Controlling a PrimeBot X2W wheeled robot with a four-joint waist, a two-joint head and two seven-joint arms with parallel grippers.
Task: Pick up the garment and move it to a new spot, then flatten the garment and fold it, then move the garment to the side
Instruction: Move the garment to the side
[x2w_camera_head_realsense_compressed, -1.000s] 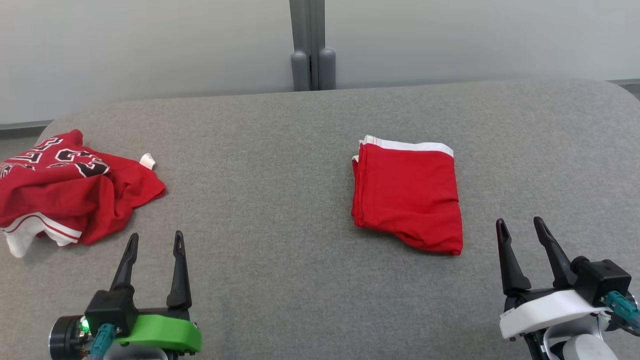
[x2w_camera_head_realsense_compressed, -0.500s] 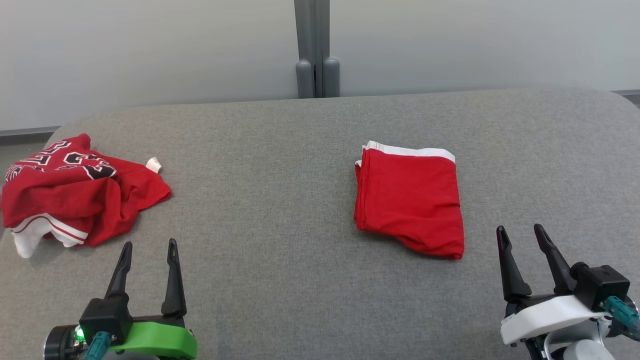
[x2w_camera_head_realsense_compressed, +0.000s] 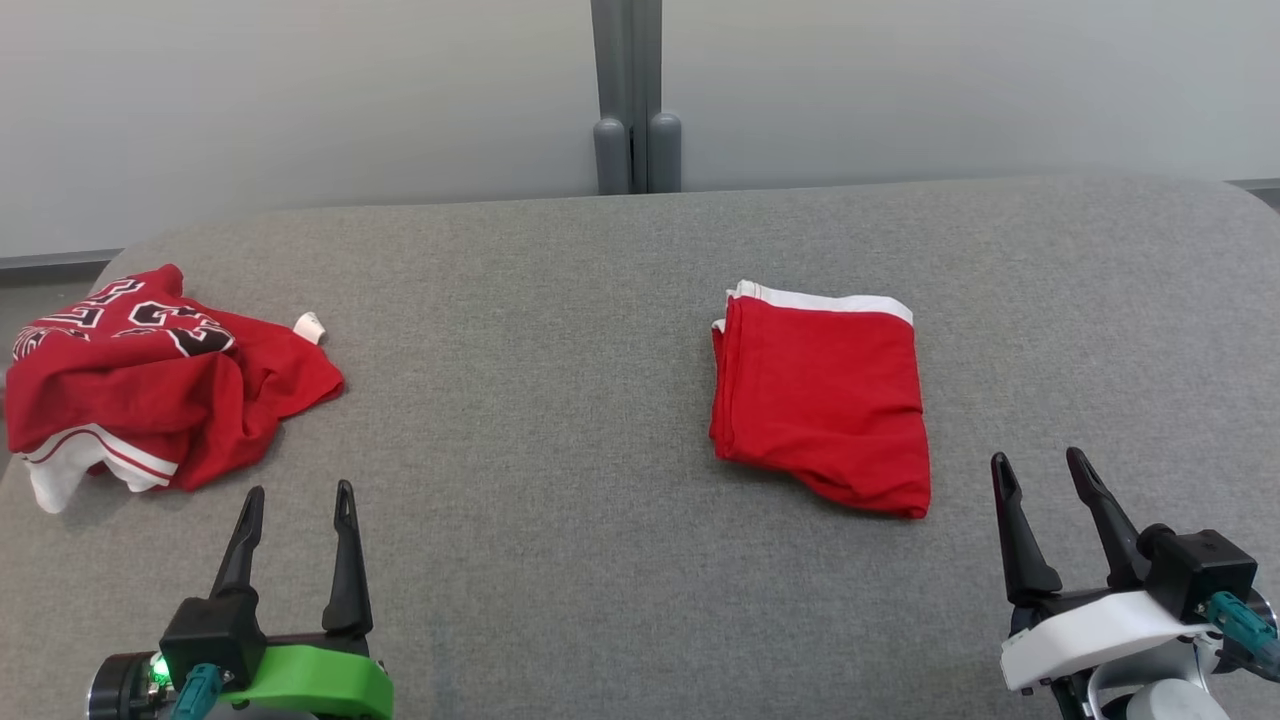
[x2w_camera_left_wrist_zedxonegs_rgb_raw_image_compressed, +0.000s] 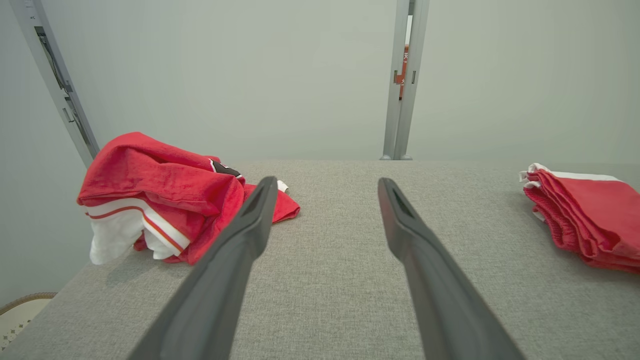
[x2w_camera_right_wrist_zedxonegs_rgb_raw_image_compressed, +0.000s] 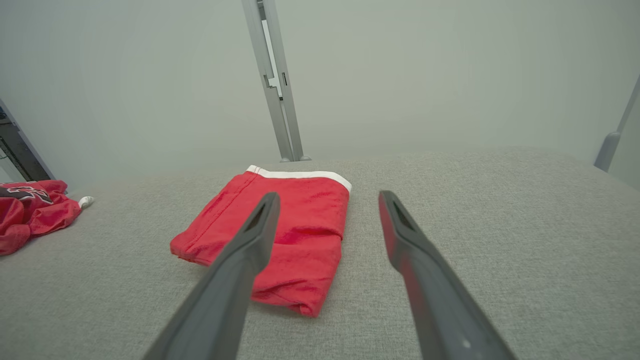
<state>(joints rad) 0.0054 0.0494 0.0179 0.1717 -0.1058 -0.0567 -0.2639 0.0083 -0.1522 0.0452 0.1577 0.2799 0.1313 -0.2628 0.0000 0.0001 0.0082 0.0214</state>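
Folded red garment (x2w_camera_head_realsense_compressed: 818, 400) lies flat right of centre on the grey counter (x2w_camera_head_realsense_compressed: 540, 400), white band toward the wall. Right pincer (x2w_camera_head_realsense_compressed: 1036, 458) sits just off its near corner, spread wide, holding nothing. Left pincer (x2w_camera_head_realsense_compressed: 300, 489) gapes empty too, near the crumpled red jersey (x2w_camera_head_realsense_compressed: 150, 400) at the counter's left edge.

Folded garment (x2w_camera_head_realsense_compressed: 820, 400): red, white band along far edge, lying flat, right of centre. Jersey (x2w_camera_head_realsense_compressed: 150, 390): red, black-white lettering, crumpled heap, far left.
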